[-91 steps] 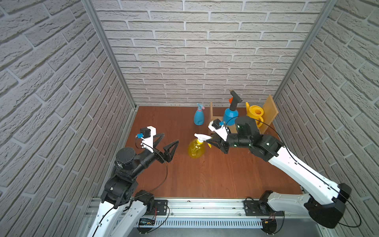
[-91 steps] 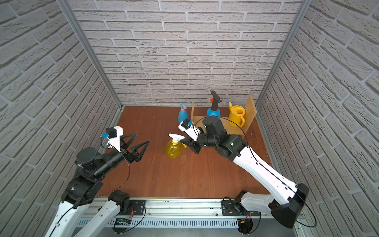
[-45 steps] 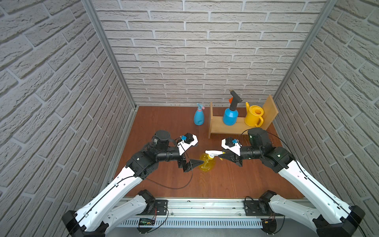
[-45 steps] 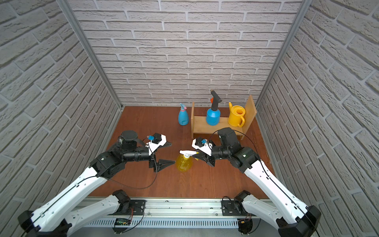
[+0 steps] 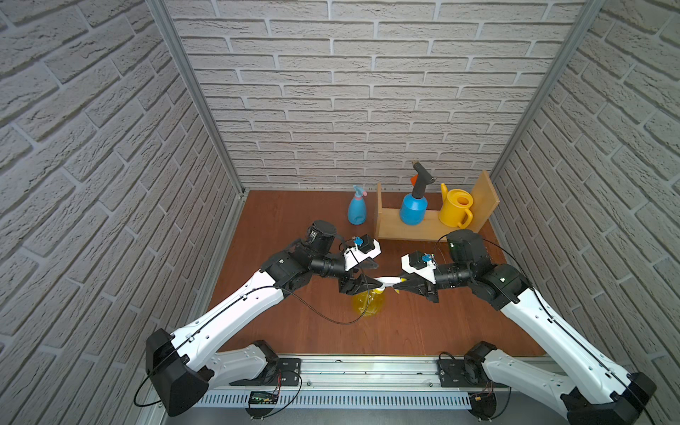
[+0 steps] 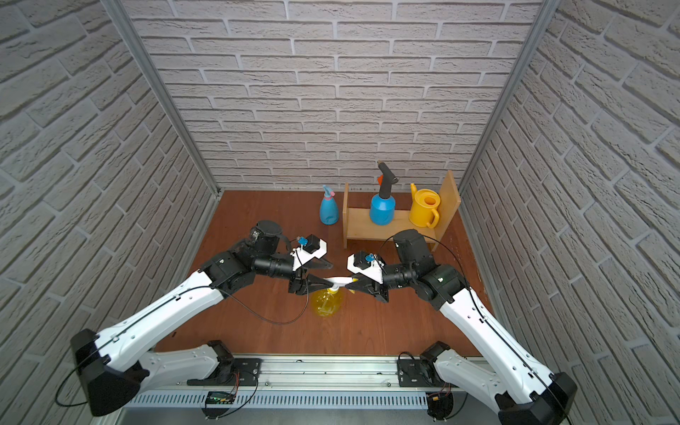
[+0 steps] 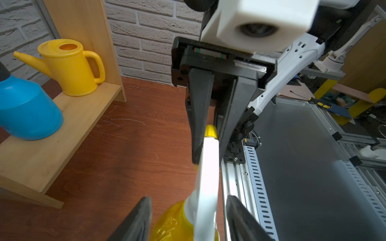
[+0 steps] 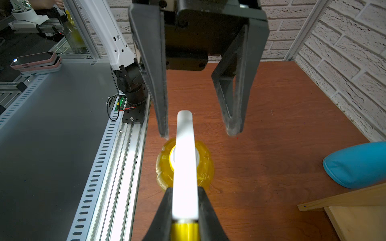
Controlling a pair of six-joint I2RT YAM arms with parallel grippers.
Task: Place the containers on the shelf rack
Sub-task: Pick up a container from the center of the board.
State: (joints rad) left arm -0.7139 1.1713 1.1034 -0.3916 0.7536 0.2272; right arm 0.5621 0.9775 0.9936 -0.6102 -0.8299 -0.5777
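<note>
Left gripper sat half-open, its fingers straddling the back end of the white spray head with a gap on each side. Out past it the light-blue spray bottle stood on the table, just beside the shelf rack. The yellow spray bottle hung upright between both grippers. I couldn't tell if its base touched down. Right gripper was clamped narrow on the head's nozzle end. Beyond that gripper, the blue pressure sprayer and yellow watering can stood on the rack's board.
</note>
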